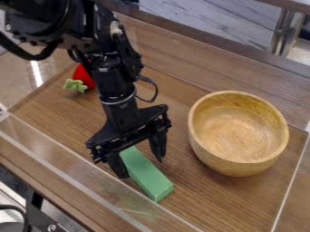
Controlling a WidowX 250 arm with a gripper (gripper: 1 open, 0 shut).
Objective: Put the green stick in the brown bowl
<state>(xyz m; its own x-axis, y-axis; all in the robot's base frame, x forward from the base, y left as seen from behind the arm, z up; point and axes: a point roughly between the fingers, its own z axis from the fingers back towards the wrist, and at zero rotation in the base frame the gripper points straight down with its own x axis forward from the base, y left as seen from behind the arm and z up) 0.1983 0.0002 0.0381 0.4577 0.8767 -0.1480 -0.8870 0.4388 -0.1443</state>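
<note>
The green stick (147, 175) lies flat on the wooden table, running from upper left to lower right near the front edge. My gripper (130, 148) hangs open directly over its upper end, black fingers (159, 134) spread to either side, pointing almost straight down. Nothing is held between them. Whether the fingertips touch the stick cannot be told. The brown bowl (238, 130) stands empty to the right of the gripper, a short way off.
A red strawberry with green leaves (79, 76) lies at the back left, partly behind the arm. A clear plastic wall (72, 186) runs along the table's front edge, close to the stick.
</note>
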